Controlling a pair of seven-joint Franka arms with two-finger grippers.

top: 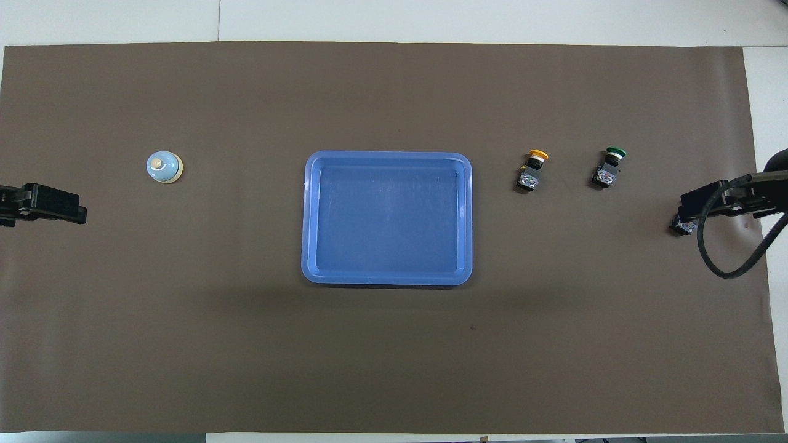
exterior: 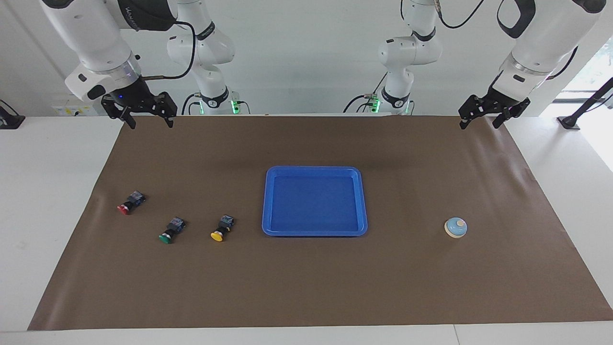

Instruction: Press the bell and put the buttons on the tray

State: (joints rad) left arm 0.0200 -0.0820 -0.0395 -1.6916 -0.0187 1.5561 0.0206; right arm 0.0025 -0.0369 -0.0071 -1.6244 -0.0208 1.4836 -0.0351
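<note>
The blue tray (exterior: 314, 201) lies empty at the middle of the brown mat. The bell (exterior: 455, 227) stands toward the left arm's end, also in the overhead view (top: 164, 167). Three buttons lie on their sides toward the right arm's end: yellow (exterior: 221, 230) nearest the tray, then green (exterior: 170, 231), then red (exterior: 129, 203), which is a little nearer the robots. In the overhead view the right gripper covers most of the red button (top: 682, 227). My right gripper (exterior: 149, 122) and left gripper (exterior: 480, 124) hang open and empty high over the mat, each at its own end.
A brown mat (exterior: 306, 287) covers the white table (exterior: 57, 191). Bare white table shows past the mat's ends.
</note>
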